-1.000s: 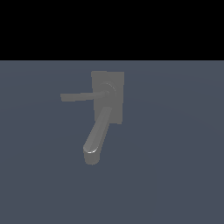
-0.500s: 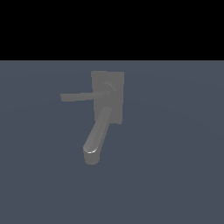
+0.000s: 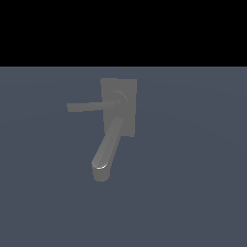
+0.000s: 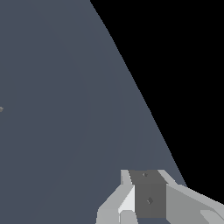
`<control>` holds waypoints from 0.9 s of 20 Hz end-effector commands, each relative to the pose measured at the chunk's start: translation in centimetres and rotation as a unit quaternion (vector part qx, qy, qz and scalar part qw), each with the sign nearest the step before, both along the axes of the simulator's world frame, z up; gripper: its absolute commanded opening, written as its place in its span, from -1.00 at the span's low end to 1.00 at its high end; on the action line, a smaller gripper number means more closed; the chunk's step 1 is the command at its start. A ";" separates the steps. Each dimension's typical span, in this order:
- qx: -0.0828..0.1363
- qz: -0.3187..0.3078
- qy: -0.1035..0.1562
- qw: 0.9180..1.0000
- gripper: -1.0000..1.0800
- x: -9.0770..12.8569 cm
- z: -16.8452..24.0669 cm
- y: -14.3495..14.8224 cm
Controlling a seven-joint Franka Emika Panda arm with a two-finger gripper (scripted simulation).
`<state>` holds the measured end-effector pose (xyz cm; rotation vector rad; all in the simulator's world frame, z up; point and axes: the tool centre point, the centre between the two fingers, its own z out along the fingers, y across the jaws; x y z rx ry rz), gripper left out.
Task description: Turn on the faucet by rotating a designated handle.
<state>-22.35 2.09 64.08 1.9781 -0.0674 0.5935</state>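
Observation:
The faucet (image 3: 119, 103) is a dull grey fixture with a flat rectangular back plate, standing on the blue-grey floor in the middle of the exterior view. Its thick rounded spout (image 3: 106, 150) slopes down toward the camera. The handle (image 3: 89, 106) is a thin pale rod that sticks out level from a round hub (image 3: 119, 100) toward the exterior view's left. My gripper does not show in the exterior view. In the wrist view only part of the gripper (image 4: 146, 189) shows, white and grey, over bare floor. The faucet is not in the wrist view.
The blue-grey floor (image 3: 193, 183) runs all around the faucet, with black background behind it. A tiny grey speck (image 4: 1, 109) sits at the wrist picture's edge; I cannot tell what it is.

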 end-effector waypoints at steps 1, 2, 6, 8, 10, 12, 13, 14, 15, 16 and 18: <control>-0.006 0.000 -0.002 1.000 -1.00 0.1 0.1 0.2; -0.011 0.001 -0.003 1.000 -1.00 0.1 0.2 0.3; -0.039 0.003 -0.012 0.999 -1.00 0.4 0.9 1.1; -0.058 0.004 -0.018 0.998 -1.00 0.5 1.3 1.7; -0.082 0.006 -0.024 0.996 -1.00 0.8 1.7 2.4; -0.109 0.009 -0.031 0.994 -1.00 1.1 2.2 3.3; -0.123 0.011 -0.034 0.992 -1.00 1.3 2.4 3.8; -0.139 0.013 -0.038 0.989 -1.00 1.5 2.6 4.4; -0.156 0.016 -0.041 0.987 -1.00 1.7 2.8 5.0; -0.174 0.018 -0.045 0.983 -1.00 1.9 3.0 5.7; -0.213 0.025 -0.051 0.975 -1.00 2.5 3.3 7.2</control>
